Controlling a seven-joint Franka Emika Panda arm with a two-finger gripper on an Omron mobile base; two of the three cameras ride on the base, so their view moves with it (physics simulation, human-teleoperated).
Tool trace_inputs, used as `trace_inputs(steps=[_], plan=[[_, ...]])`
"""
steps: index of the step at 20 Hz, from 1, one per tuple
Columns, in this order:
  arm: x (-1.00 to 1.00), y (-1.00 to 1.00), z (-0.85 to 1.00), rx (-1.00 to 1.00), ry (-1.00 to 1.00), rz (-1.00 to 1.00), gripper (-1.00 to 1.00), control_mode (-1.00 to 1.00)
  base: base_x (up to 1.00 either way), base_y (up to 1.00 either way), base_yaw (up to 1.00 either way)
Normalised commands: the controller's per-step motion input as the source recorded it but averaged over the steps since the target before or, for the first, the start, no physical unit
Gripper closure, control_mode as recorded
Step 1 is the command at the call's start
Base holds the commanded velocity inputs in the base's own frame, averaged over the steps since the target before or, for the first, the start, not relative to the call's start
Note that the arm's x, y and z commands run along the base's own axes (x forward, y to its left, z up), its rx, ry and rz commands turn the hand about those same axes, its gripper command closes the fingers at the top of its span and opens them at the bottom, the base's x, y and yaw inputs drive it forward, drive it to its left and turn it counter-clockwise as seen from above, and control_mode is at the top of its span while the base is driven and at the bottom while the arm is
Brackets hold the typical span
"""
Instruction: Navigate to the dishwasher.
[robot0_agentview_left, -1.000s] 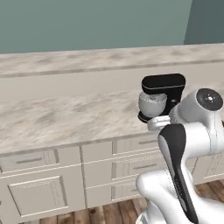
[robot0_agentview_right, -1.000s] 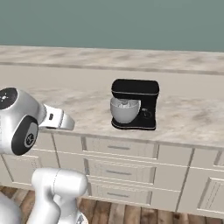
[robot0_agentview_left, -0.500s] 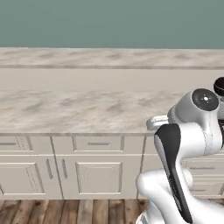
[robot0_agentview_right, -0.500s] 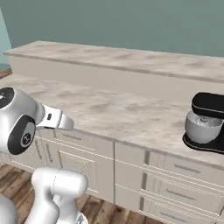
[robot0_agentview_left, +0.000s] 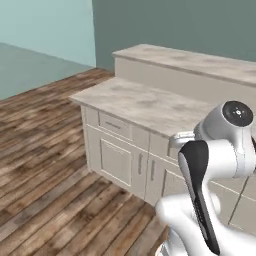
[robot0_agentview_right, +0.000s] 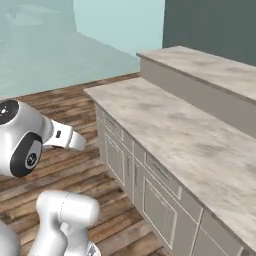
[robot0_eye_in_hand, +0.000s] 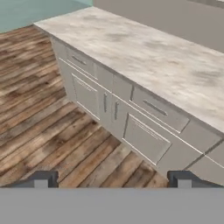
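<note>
Beyond the fingers, across the hand view, runs a long marbled surface on cream panelled cabinets, with its end corner up and to the left of the tips. No grey metallic front with a black control strip and bar handle can be made out among these fronts, so where the dishwasher stands cannot be told from here; every front on show is a cream door or drawer.

Under the fingers and out to their left spreads the wooden plank floor, which runs on past the end of the cabinets in the left base view toward pale teal walls. Behind the surface, further from the fingers, a raised ledge of the same marbled stone steps up along its back edge, and a darker green-grey wall stands behind that.

Straight ahead of the tips are two narrow doors with upright bar handles, a wider drawer to their right and a smaller drawer to their left.

The two dark tips stand wide apart at the bottom of the hand view, with nothing between them and touching nothing.
</note>
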Motion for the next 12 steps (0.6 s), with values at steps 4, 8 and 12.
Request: trace_inputs(steps=[4, 8, 12], plan=[[0.00, 0.00, 0.00, 0.00, 0.00, 0.00, -1.00, 1.00, 0.00, -0.02, 1.00], [0.00, 0.00, 0.00, 0.00, 0.00, 0.00, -1.00, 1.00, 0.00, -0.05, 1.00], [0.00, 0.00, 0.00, 0.00, 0.00, 0.00, -1.00, 1.00, 0.00, -0.04, 1.00]])
